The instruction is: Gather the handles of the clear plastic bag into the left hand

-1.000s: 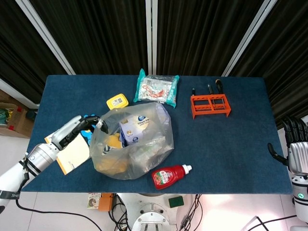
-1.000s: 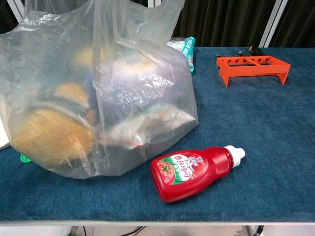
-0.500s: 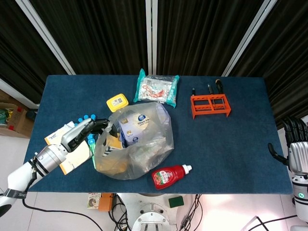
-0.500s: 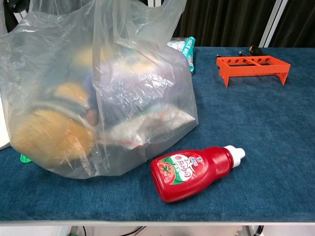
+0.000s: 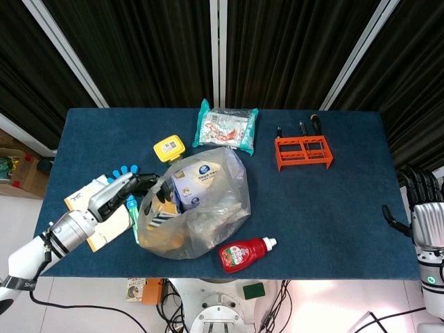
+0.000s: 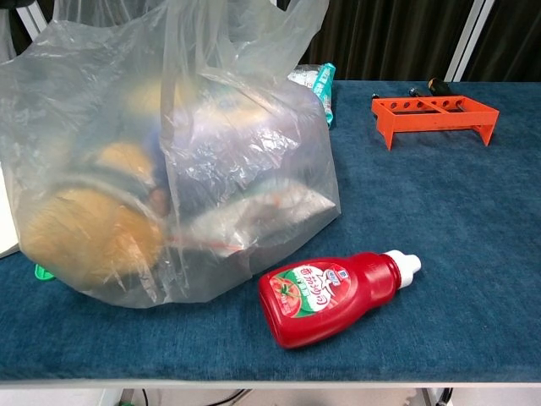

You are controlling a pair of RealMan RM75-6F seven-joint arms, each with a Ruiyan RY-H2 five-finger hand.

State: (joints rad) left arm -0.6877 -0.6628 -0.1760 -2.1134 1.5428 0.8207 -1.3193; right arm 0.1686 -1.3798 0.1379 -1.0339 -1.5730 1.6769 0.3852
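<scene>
The clear plastic bag (image 5: 201, 208) stands full at the table's front left, holding a blue-and-white box and yellow packets. In the chest view the bag (image 6: 169, 169) fills the left half, its top edge drawn upward out of frame. My left hand (image 5: 128, 192) reaches in from the left, its dark fingers (image 5: 154, 188) curled over the bag's left handle at the mouth. The bag's other handle cannot be made out. My right hand (image 5: 423, 215) hangs past the table's right edge, fingers apart and holding nothing.
A red ketchup bottle (image 5: 246, 253) (image 6: 330, 296) lies in front of the bag. An orange rack (image 5: 303, 151) (image 6: 433, 112) stands at the back right. A yellow box (image 5: 168, 147) and a snack packet (image 5: 225, 127) lie behind the bag, and a notepad (image 5: 104, 225) under my left forearm.
My left hand has slid right into the bag's mouth, pulling the left rim inward and making the bag narrower. My right hand has barely moved.
</scene>
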